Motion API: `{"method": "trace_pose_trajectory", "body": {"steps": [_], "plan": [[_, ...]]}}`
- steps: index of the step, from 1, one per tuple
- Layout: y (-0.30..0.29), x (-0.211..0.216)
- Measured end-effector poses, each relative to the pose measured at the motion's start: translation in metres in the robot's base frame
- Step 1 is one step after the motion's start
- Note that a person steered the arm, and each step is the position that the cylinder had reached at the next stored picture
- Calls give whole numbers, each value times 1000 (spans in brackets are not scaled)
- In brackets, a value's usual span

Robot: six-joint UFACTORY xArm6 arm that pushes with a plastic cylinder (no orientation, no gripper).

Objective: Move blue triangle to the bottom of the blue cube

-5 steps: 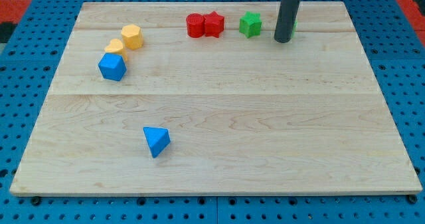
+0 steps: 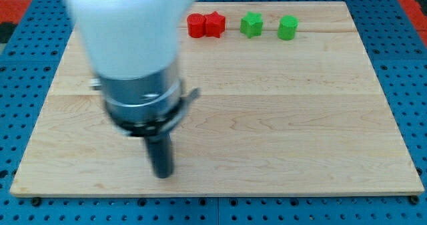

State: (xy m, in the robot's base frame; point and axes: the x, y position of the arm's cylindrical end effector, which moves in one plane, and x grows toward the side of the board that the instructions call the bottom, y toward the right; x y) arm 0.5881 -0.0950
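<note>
My arm (image 2: 133, 58) fills the view's left and is blurred by motion. My tip (image 2: 162, 175) stands near the bottom edge of the wooden board (image 2: 300, 118), left of centre. The blue triangle and the blue cube do not show; the arm covers the places where they lay. I cannot tell whether the tip touches the triangle.
Along the view's top edge stand a red cylinder (image 2: 195, 25) touching a red star (image 2: 214, 23), then a green star (image 2: 251, 24) and a green block (image 2: 287, 27). The yellow blocks at the upper left are hidden by the arm.
The arm has swept from the top right, beside the green blocks, down to the lower left, and now hides the blue and yellow blocks. The green block it stood before shows now.
</note>
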Motion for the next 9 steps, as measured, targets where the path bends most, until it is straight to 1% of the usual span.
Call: {"method": "trace_pose_trajectory", "body": {"steps": [2, 3, 4, 5, 6, 7, 8, 9], "plan": [[-9, -64], [8, -69], [48, -75], [23, -101], [-37, -116], [-58, -149], [-76, -171], [-39, -133]]}}
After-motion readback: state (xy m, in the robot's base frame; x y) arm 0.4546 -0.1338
